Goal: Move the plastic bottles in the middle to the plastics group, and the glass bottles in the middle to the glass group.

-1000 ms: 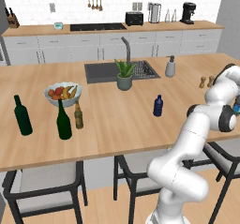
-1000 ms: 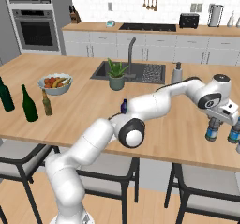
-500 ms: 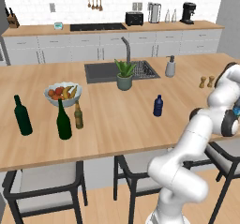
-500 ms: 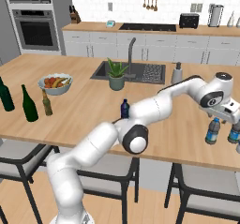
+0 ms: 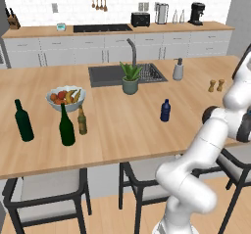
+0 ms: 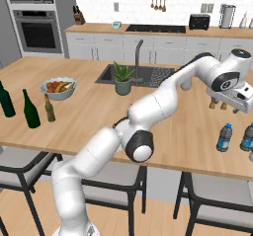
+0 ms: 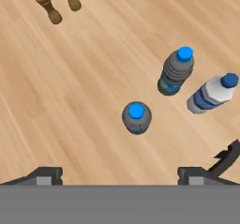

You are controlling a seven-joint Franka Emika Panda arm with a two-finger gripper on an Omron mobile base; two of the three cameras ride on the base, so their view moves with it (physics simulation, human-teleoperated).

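Observation:
The small dark-blue plastic bottle (image 5: 165,110) stands in the middle of the island. On the left, the slim amber glass bottle (image 5: 82,122) stands beside two tall green wine bottles (image 5: 66,126) (image 5: 23,121). At the far right end my gripper (image 6: 230,108) hangs open above the plastics group. In the hand view my gripper (image 7: 119,176) has its fingers spread wide, nothing between them. Straight below it a blue-capped plastic bottle (image 7: 136,117) stands free on the wood. Two more blue-capped bottles (image 7: 176,70) (image 7: 213,94) stand close beside it. In the right base view two of the group (image 6: 224,137) (image 6: 247,137) stand near the front edge.
Two wooden shakers (image 5: 216,85) (image 7: 48,6) stand just behind the plastics group. A fruit bowl (image 5: 65,98) sits behind the amber bottle. A potted plant (image 5: 130,79), the sink (image 5: 105,76) and a grey soap dispenser (image 5: 178,70) line the island's far side. Stools stand under the front edge.
The gripper was shut on a blue-capped bottle at the right end; it has opened, left the bottle standing on the counter and risen above it.

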